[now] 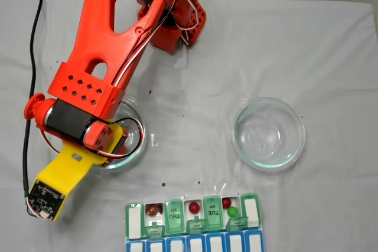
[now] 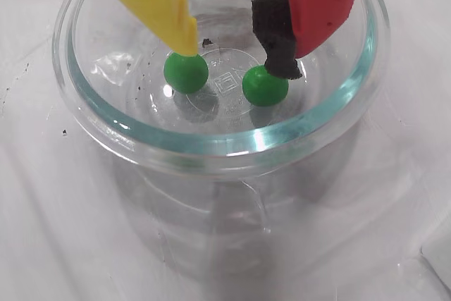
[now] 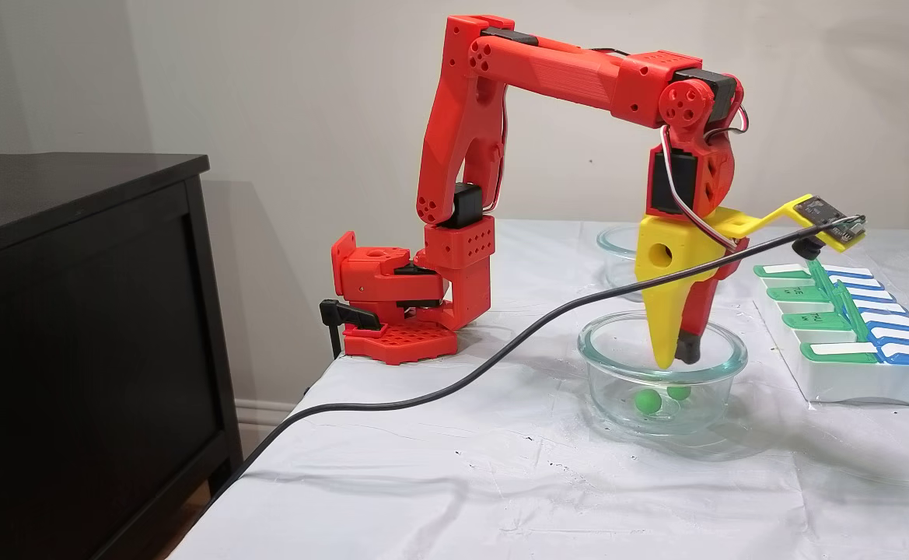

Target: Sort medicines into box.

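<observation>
The hand [image 2: 239,54] hangs inside a glass dish [image 2: 211,147], fingers apart, above two green balls [image 2: 186,72] lying on its floor. The pill organizer [image 1: 192,222] sits at the counter's [image 1: 307,45] 6 o'clock edge in a fixed view.

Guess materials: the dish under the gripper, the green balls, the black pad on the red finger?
Dish: clear glass by its thick, greenish-edged rim. Green balls: glossy, with sharp highlights; hard plastic or coated candy, can't tell. Black pad: matte and porous-looking, likely foam.
</observation>
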Robot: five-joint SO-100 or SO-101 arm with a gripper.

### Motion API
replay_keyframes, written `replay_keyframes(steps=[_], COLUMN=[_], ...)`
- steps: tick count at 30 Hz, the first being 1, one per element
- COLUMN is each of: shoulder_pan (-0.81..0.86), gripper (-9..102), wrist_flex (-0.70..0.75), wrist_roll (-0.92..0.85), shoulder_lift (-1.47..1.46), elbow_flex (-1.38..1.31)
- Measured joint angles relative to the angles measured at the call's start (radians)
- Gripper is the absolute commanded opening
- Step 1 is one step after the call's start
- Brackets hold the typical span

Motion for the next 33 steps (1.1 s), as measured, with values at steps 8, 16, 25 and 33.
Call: replay_keyframes(steps=[8,16,25,33], shoulder_pan=[-0.014,-0.023,-0.023,-0.026], gripper=[21,23,23,23], wrist_flex=[-0.032,-0.083,-0.135,-0.173], wrist_roll=[0.018,0.063,0.089,0.106], shoulder_lift=[0.0,0.002,0.002,0.006], elbow_flex=[0.055,0.101,0.153,0.183])
